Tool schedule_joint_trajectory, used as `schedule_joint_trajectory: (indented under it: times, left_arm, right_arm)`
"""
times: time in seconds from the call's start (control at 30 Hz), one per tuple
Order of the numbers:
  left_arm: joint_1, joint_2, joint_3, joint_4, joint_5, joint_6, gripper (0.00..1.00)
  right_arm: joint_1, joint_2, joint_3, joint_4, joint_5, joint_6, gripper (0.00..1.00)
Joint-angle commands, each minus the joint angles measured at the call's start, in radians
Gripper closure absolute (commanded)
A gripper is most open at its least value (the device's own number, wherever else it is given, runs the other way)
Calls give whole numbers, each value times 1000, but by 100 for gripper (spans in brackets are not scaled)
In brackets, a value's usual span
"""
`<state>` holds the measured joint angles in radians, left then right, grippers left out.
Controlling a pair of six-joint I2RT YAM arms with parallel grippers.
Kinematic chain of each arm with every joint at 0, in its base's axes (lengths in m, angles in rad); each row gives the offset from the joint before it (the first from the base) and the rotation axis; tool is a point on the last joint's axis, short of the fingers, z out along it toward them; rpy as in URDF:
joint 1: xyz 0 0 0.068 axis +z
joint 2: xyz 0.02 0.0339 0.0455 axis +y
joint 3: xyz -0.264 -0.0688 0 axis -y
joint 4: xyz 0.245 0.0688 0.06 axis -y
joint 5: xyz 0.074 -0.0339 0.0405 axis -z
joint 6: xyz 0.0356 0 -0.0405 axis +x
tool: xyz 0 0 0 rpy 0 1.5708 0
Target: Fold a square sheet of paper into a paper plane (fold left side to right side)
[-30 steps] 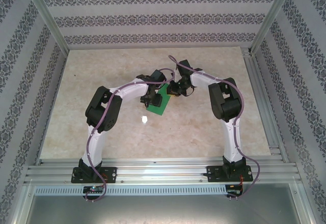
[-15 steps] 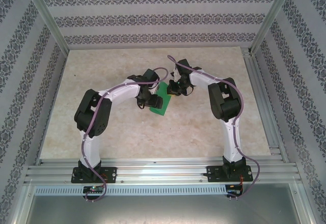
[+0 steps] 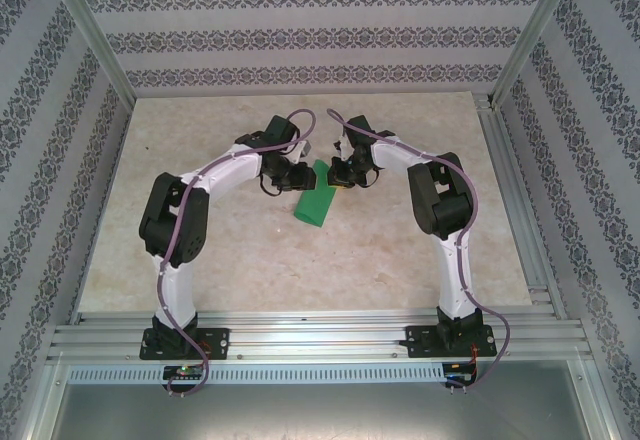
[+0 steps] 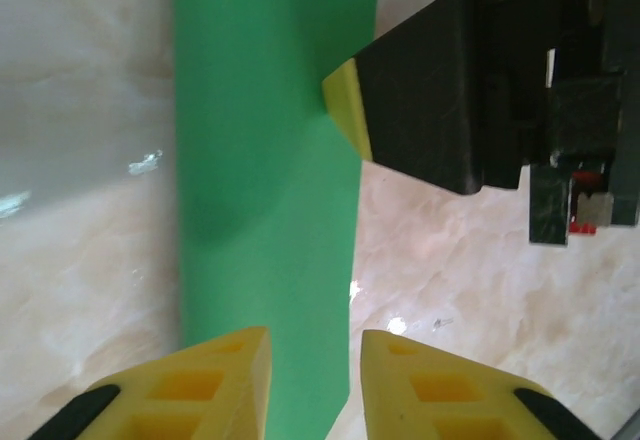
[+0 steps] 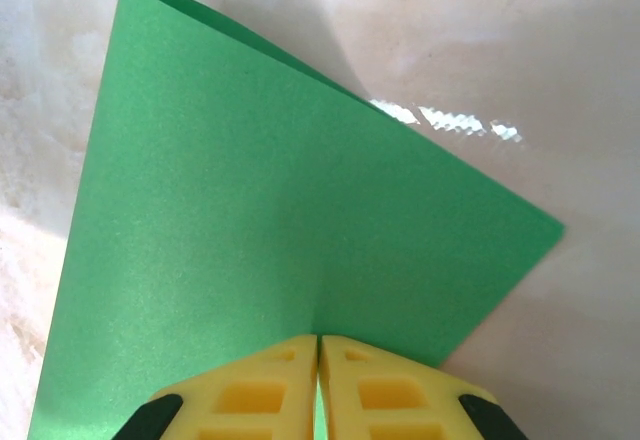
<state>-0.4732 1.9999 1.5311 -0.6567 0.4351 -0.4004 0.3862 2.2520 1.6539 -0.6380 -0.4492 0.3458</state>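
Observation:
The square sheet of paper (image 3: 315, 203) is bright green and lies folded over as a long strip on the marble table, slanting from near left to far right. My right gripper (image 5: 318, 360) is shut at the sheet's (image 5: 250, 210) right edge, pressing down on the layers, which arch up loosely from the table. In the left wrist view my left gripper (image 4: 315, 360) hovers open over the strip's (image 4: 265, 160) right edge, nothing between its yellow fingers. The right gripper's finger (image 4: 345, 105) touches the same edge farther along. From above, the left gripper (image 3: 290, 178) sits just left of the sheet.
The beige marble tabletop (image 3: 200, 250) spreads wide around the sheet. Aluminium frame rails (image 3: 520, 210) run along the right side and the near edge, and patterned walls close in the back and sides.
My left arm has risen off the top of the sheet, which now lies less covered. Its jaws widened, then narrowed. The right gripper kept pressing in place.

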Motion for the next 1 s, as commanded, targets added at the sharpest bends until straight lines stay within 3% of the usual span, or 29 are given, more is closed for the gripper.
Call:
schedule_joint_trajectory:
  times: [0.0, 0.33, 0.97]
  left_arm:
    - [3, 49, 53, 68, 86, -24, 73]
    - [8, 150, 131, 39, 59, -20, 75]
    - [19, 152, 9, 54, -6, 0, 77]
  right_arm:
    - [9, 46, 1, -45, 70, -16, 89]
    - [12, 48, 6, -49, 75, -18, 89]
    - [17, 54, 23, -78, 106, -19, 89]
